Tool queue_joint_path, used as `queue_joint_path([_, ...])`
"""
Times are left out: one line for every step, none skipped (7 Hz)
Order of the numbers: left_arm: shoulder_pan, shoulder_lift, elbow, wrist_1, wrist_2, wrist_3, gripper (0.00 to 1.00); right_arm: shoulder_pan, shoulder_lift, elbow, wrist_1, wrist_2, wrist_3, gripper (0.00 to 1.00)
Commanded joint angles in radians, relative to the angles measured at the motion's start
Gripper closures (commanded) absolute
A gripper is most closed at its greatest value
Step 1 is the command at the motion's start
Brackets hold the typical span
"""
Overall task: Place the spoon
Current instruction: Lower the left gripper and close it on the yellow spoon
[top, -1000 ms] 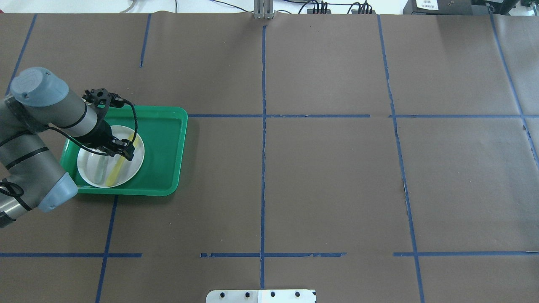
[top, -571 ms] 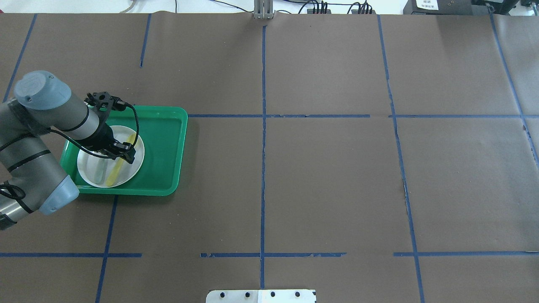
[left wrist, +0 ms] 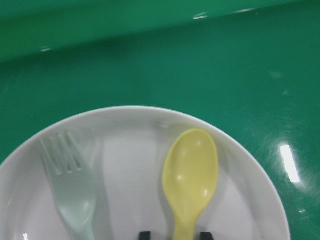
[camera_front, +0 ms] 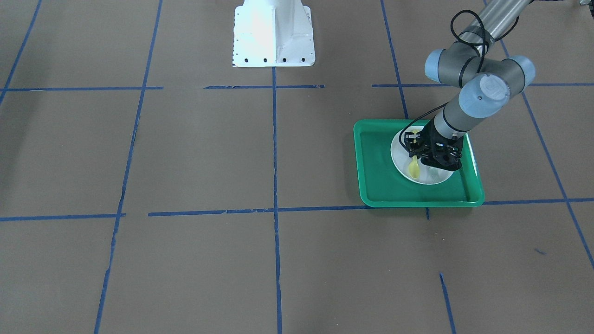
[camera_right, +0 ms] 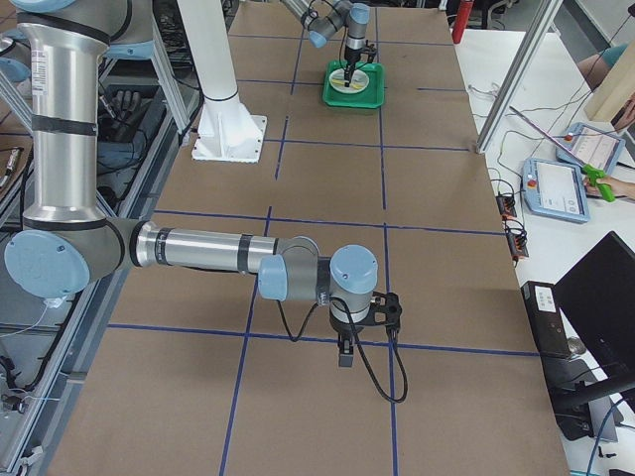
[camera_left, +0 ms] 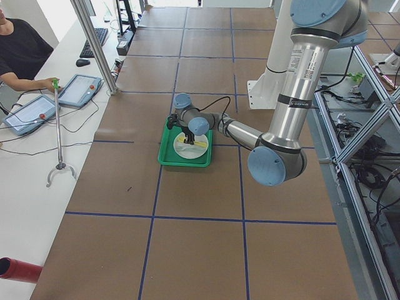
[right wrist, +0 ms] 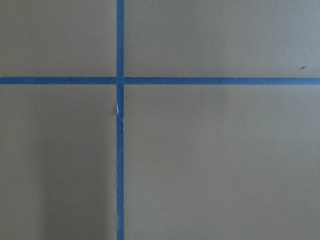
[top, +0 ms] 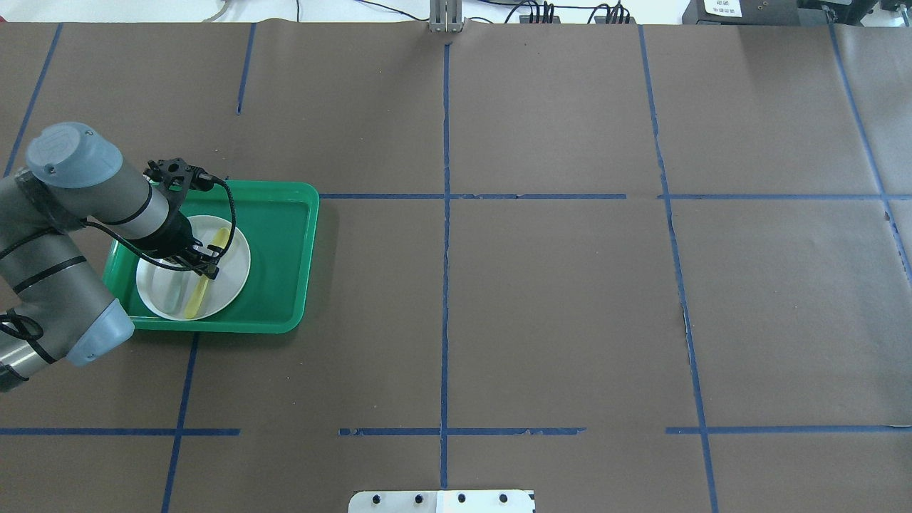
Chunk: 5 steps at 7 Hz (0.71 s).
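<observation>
**Shifted since one second ago:** the left gripper (top: 206,267) has come down lower over the round white plate (top: 231,274). The plate and the green rectangular plastic tray (top: 281,242) beneath it have slid slightly away from the bench's left edge.

**Task object.** The small yellow plastic spoon (left wrist: 191,170) lies flat on the plate. Its oval bowl points toward the bench's far edge and its handle toward the robot's edge.

**Left gripper.** The two black fingertips (left wrist: 145,234) stand one on each side of the spoon's handle. A narrow gap shows on both sides, so the jaws are parted and grasp nothing.

**Surroundings.**
- A pale grey-green translucent fork (left wrist: 70,185) lies on the same plate, beside the spoon on the side nearer the bench's left edge, with its tines also pointing toward the far edge.
- The tray rests on the brown paper-covered bench (top: 556,299), close to the left edge and about midway between the near and far edges.

**Right gripper.** The right gripper (camera_right: 345,357) hangs above the bench toward its right edge, over a crossing of blue tape lines (right wrist: 120,80). Its degree of opening cannot be told.
</observation>
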<state>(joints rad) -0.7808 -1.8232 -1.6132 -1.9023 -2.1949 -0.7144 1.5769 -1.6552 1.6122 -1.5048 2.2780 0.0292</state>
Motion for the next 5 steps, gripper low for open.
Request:
queue_joint_path([0.000, 0.002, -0.005, 0.023, 0.003, 0.001, 1.00, 0.000, 0.000, 0.000, 0.000, 0.000, 0.000, 0.00])
queue_joint_path([-0.002, 0.002, -0.005, 0.025, 0.003, 0.000, 1.00, 0.000, 0.000, 0.000, 0.000, 0.000, 0.000, 0.00])
queue_joint_path([-0.003, 0.004, -0.019, 0.025, 0.001, -0.002, 1.00, 0.000, 0.000, 0.000, 0.000, 0.000, 0.000, 0.00])
queue_joint_path([-0.009, 0.002, -0.078, 0.073, 0.000, -0.003, 1.00, 0.000, 0.000, 0.000, 0.000, -0.002, 0.000, 0.00])
queue_joint_path([-0.017, -0.010, -0.130, 0.162, -0.002, -0.020, 1.00, 0.000, 0.000, 0.000, 0.000, 0.000, 0.000, 0.00])
